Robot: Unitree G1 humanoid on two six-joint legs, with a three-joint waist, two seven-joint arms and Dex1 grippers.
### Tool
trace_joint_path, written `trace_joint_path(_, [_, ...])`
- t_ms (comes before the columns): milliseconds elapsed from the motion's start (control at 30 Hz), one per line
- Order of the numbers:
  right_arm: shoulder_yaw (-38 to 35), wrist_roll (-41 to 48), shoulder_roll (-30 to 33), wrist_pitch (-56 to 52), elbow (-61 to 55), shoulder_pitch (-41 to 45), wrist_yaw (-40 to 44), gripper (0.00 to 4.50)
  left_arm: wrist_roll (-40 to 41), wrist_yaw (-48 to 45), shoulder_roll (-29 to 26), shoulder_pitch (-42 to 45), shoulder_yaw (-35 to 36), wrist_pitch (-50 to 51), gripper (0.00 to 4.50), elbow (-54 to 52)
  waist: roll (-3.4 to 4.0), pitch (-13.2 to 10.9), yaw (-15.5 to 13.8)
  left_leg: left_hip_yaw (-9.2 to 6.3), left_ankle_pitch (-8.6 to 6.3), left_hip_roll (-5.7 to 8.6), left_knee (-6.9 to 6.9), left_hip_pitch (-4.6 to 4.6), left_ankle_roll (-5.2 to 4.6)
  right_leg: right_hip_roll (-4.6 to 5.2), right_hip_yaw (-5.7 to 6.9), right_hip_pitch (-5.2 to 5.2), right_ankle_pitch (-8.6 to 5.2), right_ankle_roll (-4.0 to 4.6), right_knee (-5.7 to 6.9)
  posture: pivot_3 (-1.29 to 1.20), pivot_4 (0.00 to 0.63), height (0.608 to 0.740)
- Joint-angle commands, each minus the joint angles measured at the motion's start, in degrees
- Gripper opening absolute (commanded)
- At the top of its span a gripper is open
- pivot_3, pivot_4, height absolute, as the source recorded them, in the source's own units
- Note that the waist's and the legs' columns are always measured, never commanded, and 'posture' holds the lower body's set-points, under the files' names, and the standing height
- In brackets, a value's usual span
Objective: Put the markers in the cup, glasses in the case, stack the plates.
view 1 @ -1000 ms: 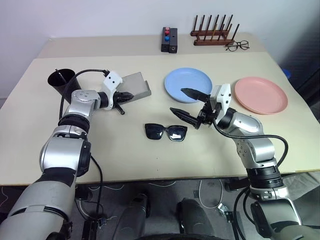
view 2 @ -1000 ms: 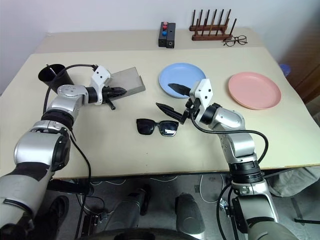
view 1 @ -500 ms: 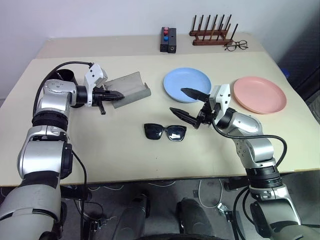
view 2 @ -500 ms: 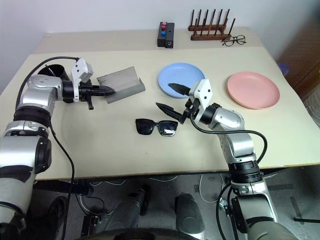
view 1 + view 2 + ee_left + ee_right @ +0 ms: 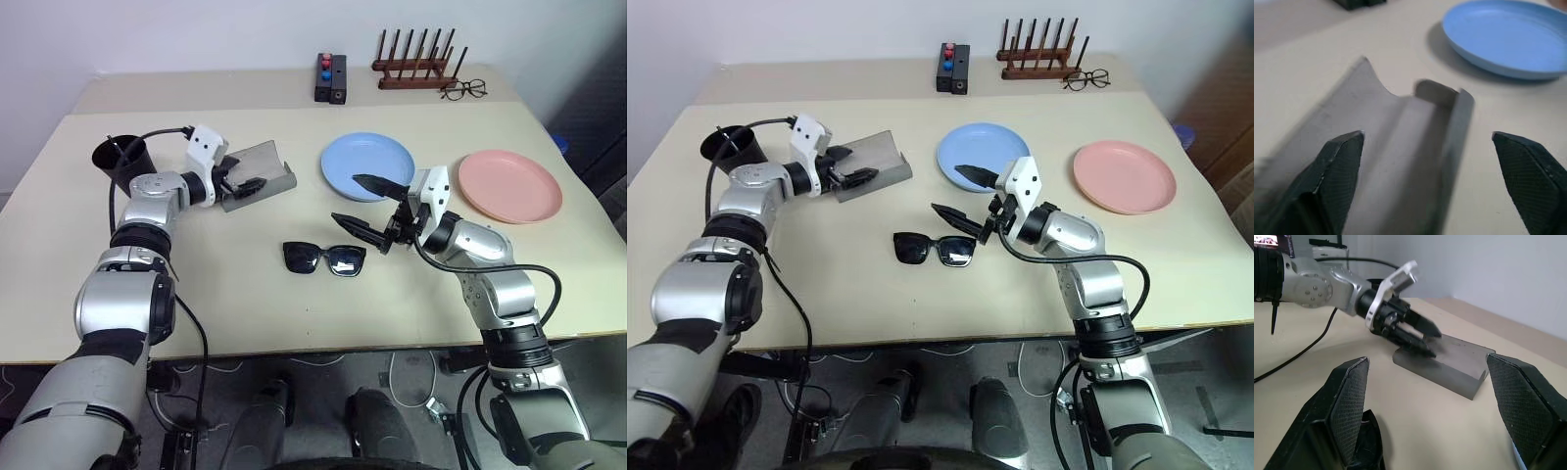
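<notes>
Grey case: the fabric-covered glasses case lies open like a trough on the table; every place below is given relative to it.
What changed: a second ago the left gripper was pinched shut at the case's near edge; now its fingers stand spread wide over the open case, holding nothing. It looks like it has just let go.
Meaning for the task: my reading is that the case is now open and ready to receive the sunglasses.
Glasses: the black sunglasses lie flat on the table, nearer the robot than the case and to its right, untouched.
Right gripper: the right gripper hovers just above and behind the sunglasses, fingers wide apart and empty, unmoved over the last second.
Cup: the black cup stands left of the case, a marker inside.
Plates: the blue plate sits just right of the case, the pink plate farther right, not stacked.
</notes>
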State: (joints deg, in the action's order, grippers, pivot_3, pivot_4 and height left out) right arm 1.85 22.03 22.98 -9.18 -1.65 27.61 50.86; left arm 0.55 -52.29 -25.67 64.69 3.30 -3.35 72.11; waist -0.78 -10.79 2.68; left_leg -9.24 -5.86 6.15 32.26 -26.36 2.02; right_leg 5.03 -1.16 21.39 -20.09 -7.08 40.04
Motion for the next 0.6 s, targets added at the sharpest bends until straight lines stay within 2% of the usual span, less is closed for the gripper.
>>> trace_joint_path(33, [-0.6,0.2,0.4,0.8,-1.9,0.8,0.1,3.9,-1.6,-0.2,-0.1,1.0,-1.1,-1.4,4.44,0.2,0.0,0.0,0.0,0.0,0.0,0.0,0.0,0.0,0.0,0.0,0.0,0.0,0.0,0.0,0.0,0.0,0.15,0.738])
trace_joint_path(200, [-0.4,-0.4,0.4,0.9,-2.2,0.5,0.0,3.9,-2.9,0.4,0.3,0.3,-2.0,-2.1,4.44,1.1,0.0,0.0,0.0,0.0,0.0,0.0,0.0,0.0,0.0,0.0,0.0,0.0,0.0,0.0,0.0,0.0,0.15,0.738])
trace_joint_path(233, [-0.4,-0.4,0.5,0.8,-2.3,0.4,0.0,3.9,-3.3,0.5,0.4,0.1,-2.3,-2.4,4.21,1.2,0.0,0.0,0.0,0.0,0.0,0.0,0.0,0.0,0.0,0.0,0.0,0.0,0.0,0.0,0.0,0.0,0.15,0.738])
trace_joint_path(333, [-0.4,-0.5,0.5,0.8,-2.4,0.4,-0.1,3.9,-3.6,0.4,0.7,-0.3,-2.4,-2.7,3.15,1.2,0.0,0.0,0.0,0.0,0.0,0.0,0.0,0.0,0.0,0.0,0.0,0.0,0.0,0.0,0.0,0.0,0.15,0.738])
trace_joint_path(533, [-0.4,-0.9,0.7,0.7,-2.3,0.3,-0.1,3.9,-3.9,-0.2,1.0,-0.3,-2.4,-2.1,0.15,1.3,0.0,0.0,-0.1,0.0,0.0,0.01,0.01,0.0,0.0,0.01,0.0,-0.02,0.0,0.0,0.0,0.0,0.15,0.738])
trace_joint_path(600, [-0.4,-0.8,0.9,0.5,-2.4,0.2,0.0,3.9,-4.3,-0.4,0.7,0.1,-2.6,-1.9,0.06,1.4,0.0,0.0,-0.1,0.0,0.0,0.01,0.01,0.0,0.0,0.01,0.0,-0.01,0.0,0.0,0.0,0.0,0.15,0.738])
